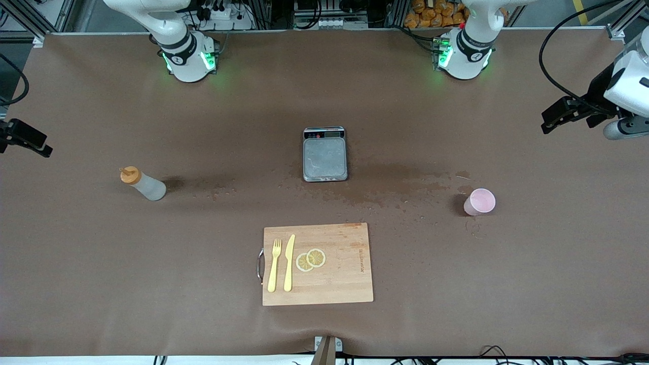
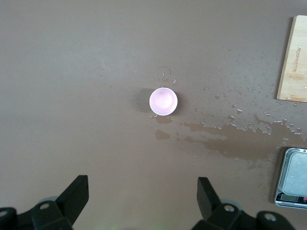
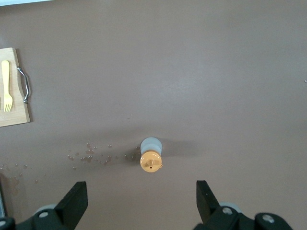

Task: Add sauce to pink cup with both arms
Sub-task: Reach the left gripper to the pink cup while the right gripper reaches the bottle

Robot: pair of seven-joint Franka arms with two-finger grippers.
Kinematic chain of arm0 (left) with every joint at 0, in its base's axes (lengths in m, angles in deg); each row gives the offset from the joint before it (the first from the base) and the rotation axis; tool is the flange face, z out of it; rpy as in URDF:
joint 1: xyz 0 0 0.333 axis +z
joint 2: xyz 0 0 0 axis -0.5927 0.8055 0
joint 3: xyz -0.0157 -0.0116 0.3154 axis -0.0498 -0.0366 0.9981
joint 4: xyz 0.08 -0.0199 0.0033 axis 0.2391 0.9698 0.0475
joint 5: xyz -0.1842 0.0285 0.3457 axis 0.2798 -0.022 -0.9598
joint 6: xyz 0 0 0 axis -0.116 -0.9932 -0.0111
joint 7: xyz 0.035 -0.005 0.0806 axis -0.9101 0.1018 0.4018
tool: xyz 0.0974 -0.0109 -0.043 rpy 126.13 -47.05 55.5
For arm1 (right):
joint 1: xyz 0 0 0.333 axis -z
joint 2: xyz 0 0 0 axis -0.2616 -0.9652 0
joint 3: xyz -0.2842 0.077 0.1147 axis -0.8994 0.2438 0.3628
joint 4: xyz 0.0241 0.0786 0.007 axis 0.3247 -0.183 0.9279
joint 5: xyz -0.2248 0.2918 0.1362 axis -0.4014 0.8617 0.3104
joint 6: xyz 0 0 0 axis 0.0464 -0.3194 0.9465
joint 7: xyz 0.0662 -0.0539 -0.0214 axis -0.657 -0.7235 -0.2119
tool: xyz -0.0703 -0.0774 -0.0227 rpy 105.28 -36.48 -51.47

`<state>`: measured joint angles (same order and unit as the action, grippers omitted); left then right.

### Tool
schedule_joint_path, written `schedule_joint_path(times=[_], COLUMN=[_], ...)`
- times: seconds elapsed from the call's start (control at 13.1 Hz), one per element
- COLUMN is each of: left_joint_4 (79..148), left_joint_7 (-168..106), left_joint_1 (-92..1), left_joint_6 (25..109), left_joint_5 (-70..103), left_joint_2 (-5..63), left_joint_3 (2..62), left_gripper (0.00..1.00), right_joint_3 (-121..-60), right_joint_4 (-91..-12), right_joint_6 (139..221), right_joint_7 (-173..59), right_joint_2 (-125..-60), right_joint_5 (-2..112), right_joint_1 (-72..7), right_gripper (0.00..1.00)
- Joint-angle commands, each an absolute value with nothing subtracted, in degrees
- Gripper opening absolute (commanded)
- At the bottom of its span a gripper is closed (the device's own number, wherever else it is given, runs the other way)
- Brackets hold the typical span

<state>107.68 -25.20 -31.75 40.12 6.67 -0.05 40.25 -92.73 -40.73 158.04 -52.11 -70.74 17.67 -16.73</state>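
The sauce bottle (image 1: pixel 143 183), whitish with an orange cap, stands toward the right arm's end of the table. From above it shows as an orange cap (image 3: pixel 151 155) just ahead of my right gripper (image 3: pixel 141 196), which hangs high over it, open and empty. The pink cup (image 1: pixel 479 202) stands upright toward the left arm's end. My left gripper (image 2: pixel 143 191) is raised well above the cup (image 2: pixel 163 101), open with nothing between its fingers. In the front view the left gripper (image 1: pixel 550 119) and right gripper (image 1: pixel 43 147) hover over the table's two ends.
A steel scale (image 1: pixel 325 154) sits mid-table. Nearer the camera lies a wooden cutting board (image 1: pixel 345 263) with a yellow fork (image 1: pixel 274 263), a knife (image 1: pixel 289 261) and two lemon slices (image 1: pixel 311 259). Wet stains (image 1: pixel 400 185) spread between scale and cup.
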Motion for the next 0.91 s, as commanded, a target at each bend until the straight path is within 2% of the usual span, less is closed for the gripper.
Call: schedule_joint_path(times=[0.0, 0.23, 0.69, 0.84], left_joint_4=[106.1, 103.8, 103.8, 104.1], left_joint_7=[-26.1, -25.3, -25.6, -26.0], left_joint_1=[-31.5, -31.6, -31.7, -31.5], left_joint_6=[39.6, 39.5, 39.7, 40.9], left_joint_5=[5.8, 5.5, 5.7, 5.5], left_joint_2=[0.6, 2.7, 4.2, 5.9], left_joint_3=[40.2, 40.2, 40.2, 40.2], left_gripper=[1.00, 1.00, 1.00, 1.00], right_joint_3=[-92.3, -92.3, -92.4, -92.4], right_joint_4=[-40.9, -40.9, -38.4, -37.7], right_joint_6=[158.2, 158.3, 158.2, 158.3], right_joint_7=[-52.5, -52.4, -52.9, -59.8], right_joint_2=[-70.5, -70.6, -72.1, -72.9], right_joint_5=[17.1, 17.1, 15.8, 15.8], right_joint_1=[-16.0, -16.0, -14.3, -13.3], right_gripper=[1.00, 1.00, 1.00, 1.00])
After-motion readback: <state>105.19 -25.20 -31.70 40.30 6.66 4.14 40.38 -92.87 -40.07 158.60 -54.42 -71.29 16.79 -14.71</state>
